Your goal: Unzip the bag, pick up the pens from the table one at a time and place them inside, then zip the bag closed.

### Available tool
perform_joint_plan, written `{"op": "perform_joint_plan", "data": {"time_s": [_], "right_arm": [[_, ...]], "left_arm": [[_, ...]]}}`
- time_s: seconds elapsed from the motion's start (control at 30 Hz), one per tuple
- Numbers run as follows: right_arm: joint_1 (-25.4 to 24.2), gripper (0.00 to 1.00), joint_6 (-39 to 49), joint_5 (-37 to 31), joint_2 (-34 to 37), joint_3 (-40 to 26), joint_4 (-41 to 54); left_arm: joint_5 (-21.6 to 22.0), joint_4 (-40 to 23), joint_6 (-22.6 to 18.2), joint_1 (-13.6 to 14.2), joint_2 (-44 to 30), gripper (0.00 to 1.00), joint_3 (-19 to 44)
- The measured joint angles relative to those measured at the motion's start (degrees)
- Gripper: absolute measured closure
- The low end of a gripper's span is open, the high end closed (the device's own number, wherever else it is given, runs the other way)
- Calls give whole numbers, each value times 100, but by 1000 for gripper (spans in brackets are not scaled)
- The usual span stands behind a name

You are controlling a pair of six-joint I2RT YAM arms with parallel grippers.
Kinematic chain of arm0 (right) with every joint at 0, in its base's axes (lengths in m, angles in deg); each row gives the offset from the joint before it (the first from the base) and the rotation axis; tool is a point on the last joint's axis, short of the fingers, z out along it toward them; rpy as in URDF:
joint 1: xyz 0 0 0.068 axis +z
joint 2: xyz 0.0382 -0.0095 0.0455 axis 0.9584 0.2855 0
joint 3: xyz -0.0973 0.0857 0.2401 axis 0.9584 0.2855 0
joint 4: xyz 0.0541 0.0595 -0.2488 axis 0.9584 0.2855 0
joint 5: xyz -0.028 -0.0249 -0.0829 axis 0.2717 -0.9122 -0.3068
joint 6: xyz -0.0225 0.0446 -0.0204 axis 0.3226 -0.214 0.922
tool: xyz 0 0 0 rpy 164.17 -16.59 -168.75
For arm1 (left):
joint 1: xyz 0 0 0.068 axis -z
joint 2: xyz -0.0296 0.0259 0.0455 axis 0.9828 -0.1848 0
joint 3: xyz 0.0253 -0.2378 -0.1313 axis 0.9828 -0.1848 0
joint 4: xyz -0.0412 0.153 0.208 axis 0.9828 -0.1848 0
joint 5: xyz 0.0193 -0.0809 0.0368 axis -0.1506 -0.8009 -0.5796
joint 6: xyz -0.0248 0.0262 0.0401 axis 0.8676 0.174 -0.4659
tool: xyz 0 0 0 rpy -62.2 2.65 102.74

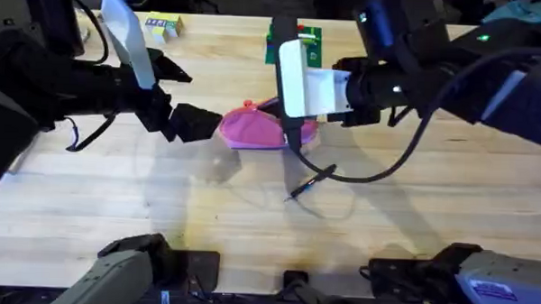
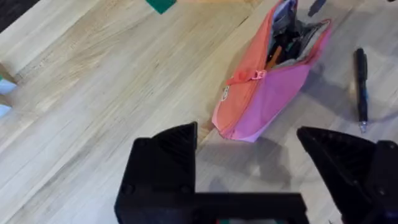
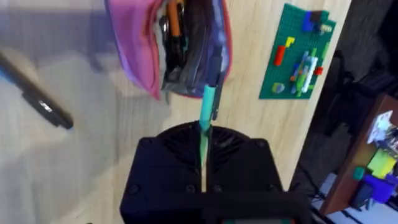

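From above, the pink pouch (image 1: 253,131) lies mid-desk (image 1: 115,210), the black pen (image 1: 310,183) just in front. By the left wrist, the left tool (image 2: 261,162) sits spread beside the pouch's closed end. By the right wrist, the right tool (image 3: 204,163) pinches the green pen (image 3: 207,112) at the open pouch mouth.

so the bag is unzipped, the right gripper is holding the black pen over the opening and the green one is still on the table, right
Not quite: the pens are swapped. The right wrist view shows the right gripper shut on the green pen at the unzipped bag, while the black pen lies on the table.
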Motion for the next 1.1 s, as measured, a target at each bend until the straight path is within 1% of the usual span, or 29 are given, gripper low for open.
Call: {"op": "perform_joint_plan", "data": {"time_s": [0.2, 0.5, 0.7, 0.9, 1.1], "right_arm": [[124, 969, 130, 0, 263, -2, -343], [210, 969, 548, 0, 564, -2, -353], [244, 969, 611, 0, 789, -2, -530], [445, 969, 647, 5, 905, -2, -650], [564, 969, 476, 325, 905, -4, -764]], "left_arm": [[0, 0, 0, 0, 0, 8, 0], [0, 0, 0, 0, 0, 8, 0], [0, 0, 0, 0, -1, 7, 0], [0, 0, 0, 0, 0, 7, 0], [0, 0, 0, 0, -1, 7, 0]]}}
